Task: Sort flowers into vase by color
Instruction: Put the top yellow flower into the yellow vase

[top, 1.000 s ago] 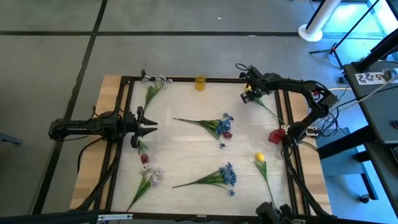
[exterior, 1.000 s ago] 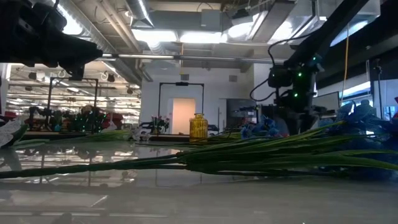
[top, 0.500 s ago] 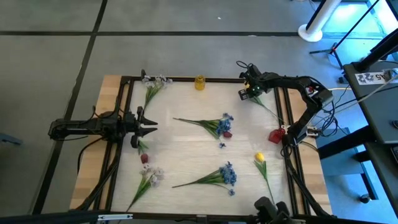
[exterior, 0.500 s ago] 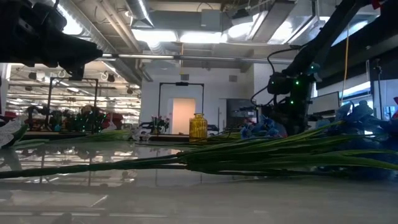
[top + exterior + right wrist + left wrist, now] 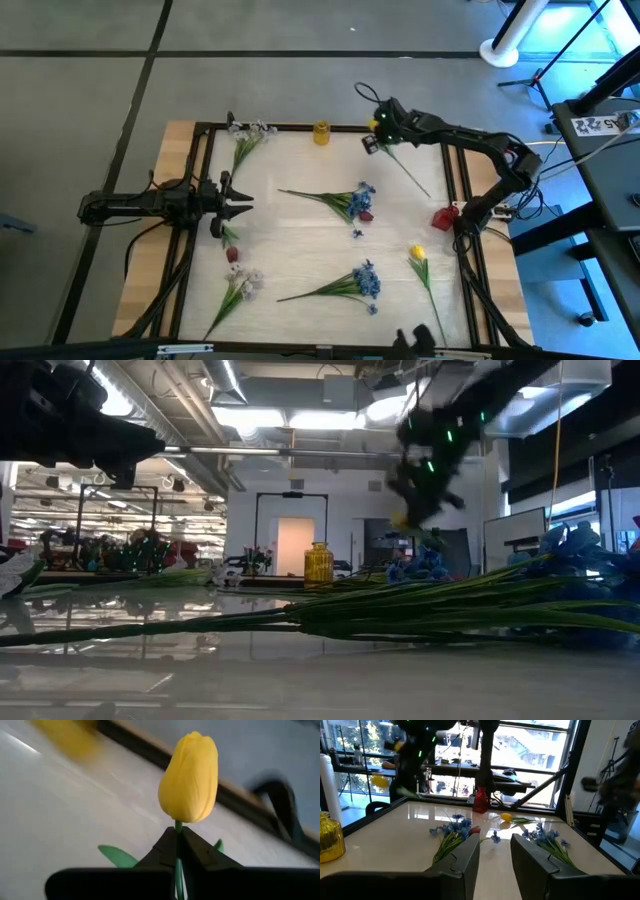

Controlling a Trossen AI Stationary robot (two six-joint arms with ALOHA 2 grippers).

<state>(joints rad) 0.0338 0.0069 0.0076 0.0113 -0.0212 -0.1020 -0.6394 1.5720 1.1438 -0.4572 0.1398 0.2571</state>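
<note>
yellow tulip (image 5: 188, 777) in transit toward the yellow vase (image 5: 321, 132)

right gripper (image 5: 377, 128) sits at the upper middle of the high view, just right of the vase, its fingers pinched tight on the tulip's stem just under the bloom, the stem trailing down-right over the table (image 5: 300, 255). left gripper (image 5: 238, 208) waits at the left edge with fingers spread and empty. other flowers lie loose: blue clusters (image 5: 355, 201) at centre and lower centre, white sprigs (image 5: 250, 131) at upper left and lower left, a second yellow tulip (image 5: 418, 255) at lower right, red buds (image 5: 232, 254) near the left arm. the step looks like carrying the first tulip; next it likely needs the stem swung upright and its tip lined over the vase mouth before release.
</note>
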